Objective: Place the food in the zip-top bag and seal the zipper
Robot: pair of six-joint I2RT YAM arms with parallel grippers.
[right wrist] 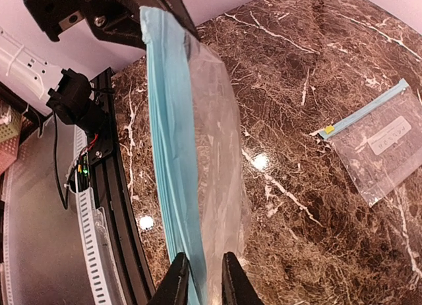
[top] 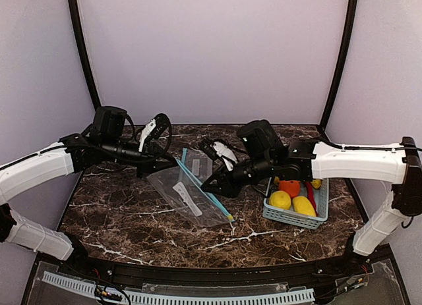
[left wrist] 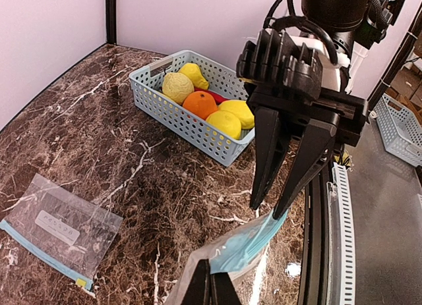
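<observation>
Marble worktop (top: 132, 219) | left end effector (left wrist: 211, 282) clamped on zip-top bag (right wrist: 173, 153) | right end effector (right wrist: 201, 278) nearly closed astride its rim, grip unclear | risk: slick rim could slip out.

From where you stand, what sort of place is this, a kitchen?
Probably a robot test booth, not a kitchen: plain lilac walls enclose a marble-patterned table, a left arm and a right arm reach over it, and a basket of glossy food sits near a zip-top bag.
</observation>
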